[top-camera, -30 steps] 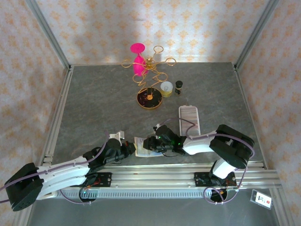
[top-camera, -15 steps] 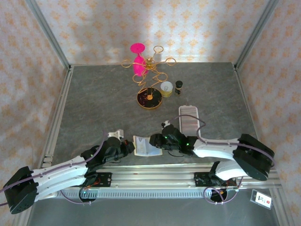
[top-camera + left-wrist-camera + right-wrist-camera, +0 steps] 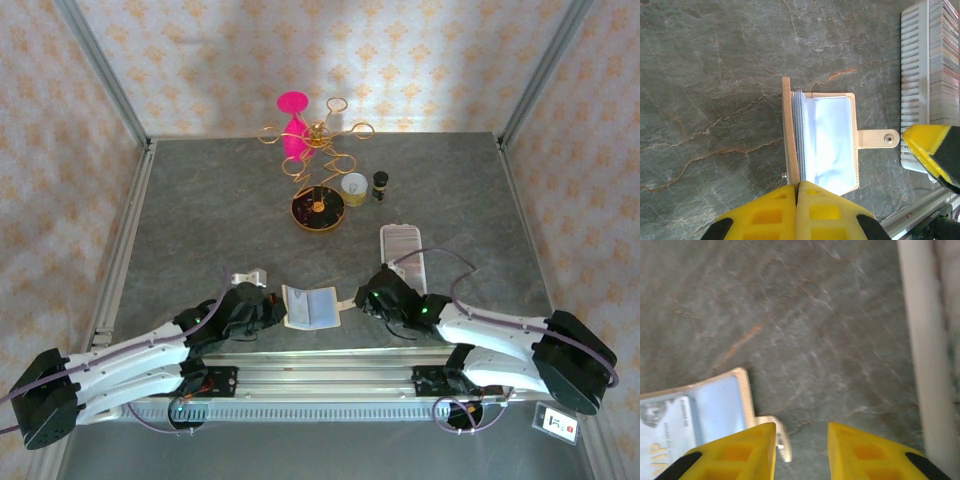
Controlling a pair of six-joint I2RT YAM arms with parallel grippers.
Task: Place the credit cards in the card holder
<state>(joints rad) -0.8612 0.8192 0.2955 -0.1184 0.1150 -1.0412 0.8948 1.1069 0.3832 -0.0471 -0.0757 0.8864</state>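
Surface was a grey stone-look table [image 3: 200, 220] with rusty veins. It was boxed in by walls [image 3: 200, 60] in peach wallpaper with a gold damask print, aluminium posts [image 3: 105, 75] in the corners and an aluminium rail [image 3: 330, 375] along the bottom edge of the overhead view. Upper centre of that view held a pink goblet [image 3: 293, 125], a gold wire stand [image 3: 322, 140], a round dark dish [image 3: 318, 210], a small cream cup [image 3: 354, 186] and a dark bottle [image 3: 380, 185]. The card holder [image 3: 310, 307] lay open at lower centre, clear sleeves up, with its snap tab [image 3: 879, 138] pointing toward the right of the frame. The left gripper [image 3: 796, 186] was clenched, and the holder's left cover edge ran straight into the seam between its fingers, so it looked pinched there. The right gripper [image 3: 801, 426] was released with bare table in the gap, the tab just beside its left-hand finger in the wrist view. One whitish credit card [image 3: 665, 440] sat inside a sleeve with "VIP" legible; the smaller print beside it was too blurred to read. The white ridged tray [image 3: 914, 75] lay right of the holder, apart from it, with thin coloured edges packed along it. A small tag [image 3: 560, 424] sat at the lower right of the overhead view, its text too small to read.
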